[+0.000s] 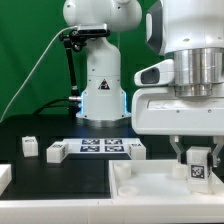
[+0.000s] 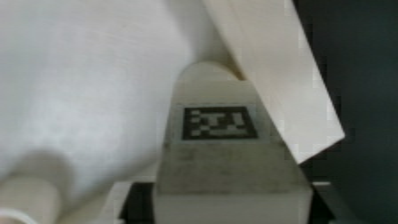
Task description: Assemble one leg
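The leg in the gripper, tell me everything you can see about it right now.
The leg is a small white blocky post that looks like plastic, with a black-and-white square marker tag on its face. It stands upright between the fingers of the gripper, which is closed on its sides. It hangs at the exterior view's right, over the large flat white tray-like piece. In the wrist view it runs away from the camera toward that white surface. Whether its lower end touches the piece cannot be told.

Loose white posts (image 1: 57, 151) flanking marker board (image 1: 103, 147), open black table (image 1: 40, 170) in front
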`<state>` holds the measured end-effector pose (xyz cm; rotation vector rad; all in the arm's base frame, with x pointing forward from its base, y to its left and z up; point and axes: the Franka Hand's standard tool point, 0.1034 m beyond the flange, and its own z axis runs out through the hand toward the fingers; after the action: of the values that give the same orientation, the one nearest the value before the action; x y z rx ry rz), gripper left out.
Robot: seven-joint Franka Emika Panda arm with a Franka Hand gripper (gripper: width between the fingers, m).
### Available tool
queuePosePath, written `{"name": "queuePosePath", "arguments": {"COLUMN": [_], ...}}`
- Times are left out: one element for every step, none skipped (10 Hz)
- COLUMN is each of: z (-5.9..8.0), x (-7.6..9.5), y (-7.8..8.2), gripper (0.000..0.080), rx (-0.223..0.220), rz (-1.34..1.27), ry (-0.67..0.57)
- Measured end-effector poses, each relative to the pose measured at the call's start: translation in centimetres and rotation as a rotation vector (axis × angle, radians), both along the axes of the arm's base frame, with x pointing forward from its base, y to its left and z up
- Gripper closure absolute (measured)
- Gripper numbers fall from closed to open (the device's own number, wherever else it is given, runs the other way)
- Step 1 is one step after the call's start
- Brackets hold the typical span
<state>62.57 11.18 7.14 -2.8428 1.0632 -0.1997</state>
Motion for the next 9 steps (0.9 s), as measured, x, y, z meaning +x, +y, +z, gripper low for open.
{"name": "queuePosePath", "arguments": {"z": [-0.02,-0.06,-0.06,-0.07,-0.07,-0.08,-0.09,-0.09,-0.09], "x": [-0.10,-0.24,-0.42,-0.43,-0.46,-0.50,-0.55,-0.59,-0.59], "y": [-0.01,0.05,0.24,0.18,0.12,0.08,0.15,0.28,0.29], "gripper": [0.0507,0.0507,0.0505,0.0505,0.0505,0.0506,0.0506,0.0506,0.0505], "rx": [0.013,0.039,0.049,0.061,0.080,0.102,0.118,0.130,0.131], "rz": [-0.117,-0.309,-0.442,-0.503,-0.579,-0.672,-0.742,-0.805,-0.807], "ry": [0.001,0.012,0.025,0.030,0.032,0.041,0.047,0.052,0.052]}}
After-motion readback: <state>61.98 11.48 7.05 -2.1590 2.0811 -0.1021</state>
